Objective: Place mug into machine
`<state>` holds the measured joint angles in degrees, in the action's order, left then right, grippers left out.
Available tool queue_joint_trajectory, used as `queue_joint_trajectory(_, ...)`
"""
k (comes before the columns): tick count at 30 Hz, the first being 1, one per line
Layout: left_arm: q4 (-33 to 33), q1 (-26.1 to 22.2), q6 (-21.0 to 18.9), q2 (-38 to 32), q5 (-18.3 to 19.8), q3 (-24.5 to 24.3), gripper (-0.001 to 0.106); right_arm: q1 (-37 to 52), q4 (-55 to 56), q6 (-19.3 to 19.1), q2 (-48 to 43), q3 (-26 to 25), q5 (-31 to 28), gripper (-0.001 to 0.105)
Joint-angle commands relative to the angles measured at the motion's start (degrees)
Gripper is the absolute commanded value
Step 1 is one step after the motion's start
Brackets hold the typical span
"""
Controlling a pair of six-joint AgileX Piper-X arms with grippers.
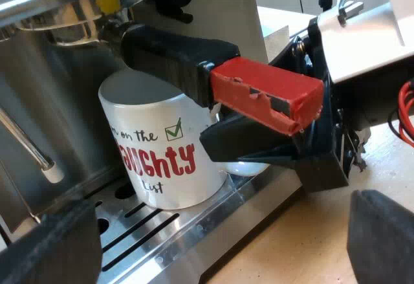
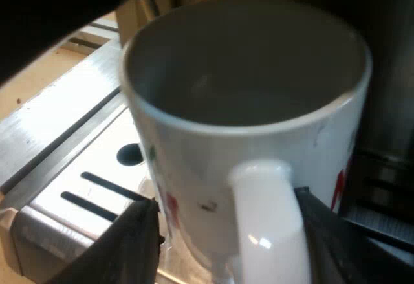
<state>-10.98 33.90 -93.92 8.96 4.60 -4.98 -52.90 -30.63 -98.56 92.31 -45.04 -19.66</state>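
Two black fingers of my left gripper [image 1: 218,235] stand wide apart with nothing between them. It hangs off the espresso machine [image 1: 58,90], probably to keep clear of the work and watch it. The printed white mug [image 1: 162,148] stands upright on the slotted drip tray [image 1: 194,232], under the locked portafilter, whose red-tipped handle [image 1: 265,96] juts out over its rim. My right gripper [image 2: 226,229] straddles the mug's handle [image 2: 268,232], fingers spread on either side with a gap, not pinching it. I judge the mug not yet in its final place, so it should shift farther along the tray.
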Motion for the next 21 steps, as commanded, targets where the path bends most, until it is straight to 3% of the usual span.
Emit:
queue_joint_trajectory(1,1.8,0.1,-0.5,0.1,0.4,-0.2,0.078,0.1,-1.1,-0.4,0.9,-0.5,-0.6,0.047)
queue_joint_trajectory(8,1.9,0.1,-0.7,0.1,0.4,-0.2,0.078,0.1,-10.0,-0.7,6.1,-0.7,-1.2,0.047)
queue_joint_trajectory(21,1.9,0.1,-0.7,0.1,0.4,-0.2,0.078,0.7,-11.1,-0.7,10.6,-4.9,-3.7,0.047)
